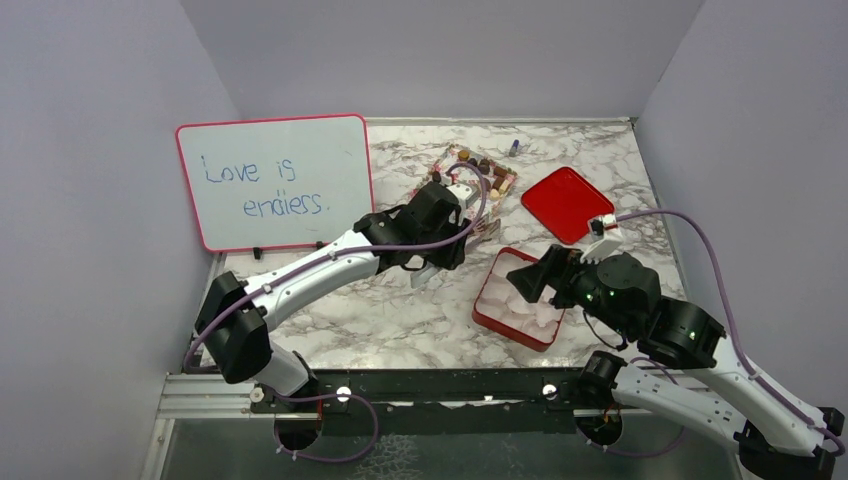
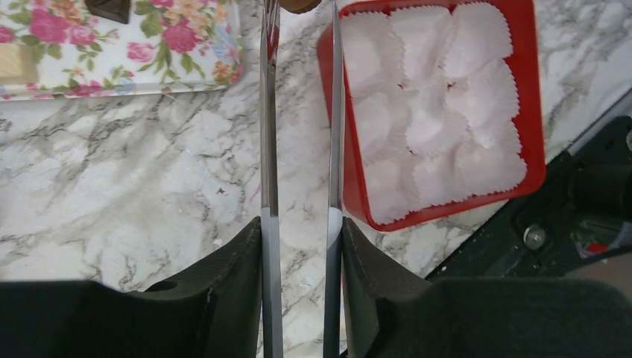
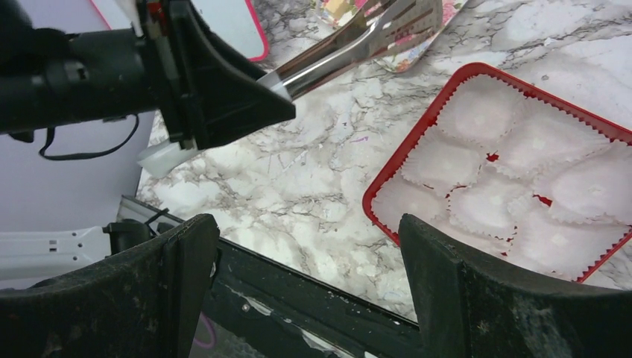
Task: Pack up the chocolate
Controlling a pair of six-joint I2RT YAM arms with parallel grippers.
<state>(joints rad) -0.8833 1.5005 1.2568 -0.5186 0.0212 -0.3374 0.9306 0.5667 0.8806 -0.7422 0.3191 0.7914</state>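
Two grippers are working over the marble table point(image 1: 400, 312). The right gripper point(image 3: 304, 224) is hanging at the near side of the red box point(image 2: 526, 74), jaws wide and empty; the white paper cups point(image 2: 440, 112) are lying unfilled. Beyond the box, the floral tray point(image 2: 171, 45) is carrying the chocolate point(image 1: 484, 165). The left gripper point(image 2: 300, 246) is clamping metal tongs point(image 2: 269, 149), their tips apparently pinching a brown piece point(image 2: 298, 4), which the frame edge is cutting off. Each candy is probably light, hard and smooth, so it may slip between thin blades; gripping gently across its middle seems wisest. From above, the left arm point(image 1: 310, 268) is hiding part of the tray.
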